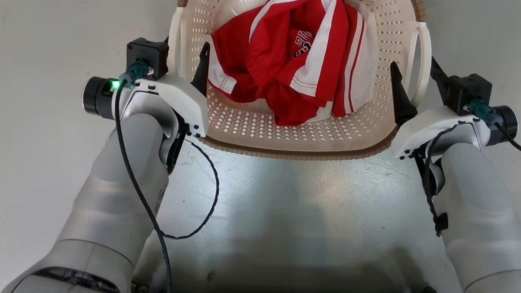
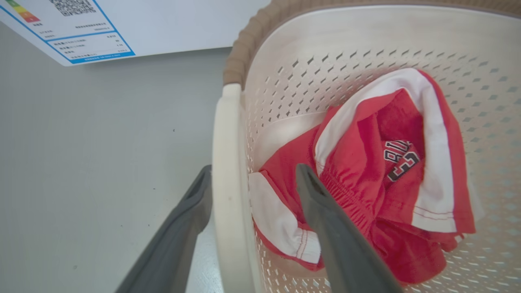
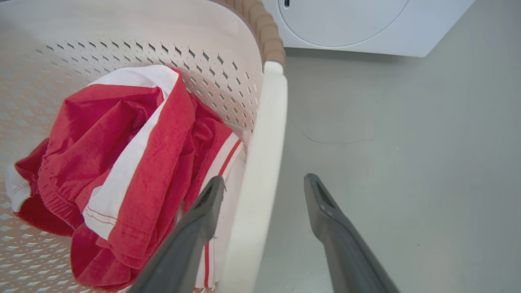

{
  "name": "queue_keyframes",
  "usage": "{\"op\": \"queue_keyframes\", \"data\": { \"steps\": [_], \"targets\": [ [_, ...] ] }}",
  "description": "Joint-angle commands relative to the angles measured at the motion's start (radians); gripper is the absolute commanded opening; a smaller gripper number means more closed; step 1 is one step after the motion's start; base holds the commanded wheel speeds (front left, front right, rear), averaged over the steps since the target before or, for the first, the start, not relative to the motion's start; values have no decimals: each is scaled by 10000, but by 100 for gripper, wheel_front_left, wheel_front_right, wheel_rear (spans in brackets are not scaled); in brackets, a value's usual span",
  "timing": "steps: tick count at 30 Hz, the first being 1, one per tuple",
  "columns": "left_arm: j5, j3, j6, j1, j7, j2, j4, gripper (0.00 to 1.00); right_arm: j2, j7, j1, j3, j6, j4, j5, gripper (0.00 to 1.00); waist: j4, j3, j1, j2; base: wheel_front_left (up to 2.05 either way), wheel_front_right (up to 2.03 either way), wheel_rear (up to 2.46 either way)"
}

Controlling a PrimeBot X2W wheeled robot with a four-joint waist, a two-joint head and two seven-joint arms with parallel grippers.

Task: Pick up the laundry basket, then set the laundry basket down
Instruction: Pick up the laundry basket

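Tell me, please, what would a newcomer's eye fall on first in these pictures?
The red-and-white garment, crumpled in the cream basket at the top centre of the head view, draws the eye first. Next come the left pincer and right pincer, each open astride one of the basket's white handles, with one finger inside the basket and one outside.

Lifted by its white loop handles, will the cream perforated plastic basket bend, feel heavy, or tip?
Probably stiff: the cream perforated plastic laundry basket has a brown woven-look rim. Likely light: it holds just crumpled red-and-white clothing. That load sits centrally, so tipping seems unlikely.
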Motion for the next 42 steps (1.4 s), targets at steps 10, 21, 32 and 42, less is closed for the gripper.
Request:
{"op": "queue_keyframes", "data": {
  "steps": [10,21,32,42],
  "targets": [
    [-240,-167,119,-245,-59,235,502,100,257,-105,-132,451,60,554,175,100,67,22,0,0,0,0,0],
    [-220,-132,125,-283,-59,235,662,100,259,-105,-165,635,60,589,450,100,30,-4,0,0,0,0,0],
    [-285,-231,71,-364,-59,235,794,100,259,-105,-145,735,60,601,612,100,-31,-15,0,0,0,0,0],
    [-372,-441,-57,-349,-59,235,1185,0,259,-105,-136,1196,60,1213,697,0,-33,-314,0,0,0,0,0]
  ]
}}
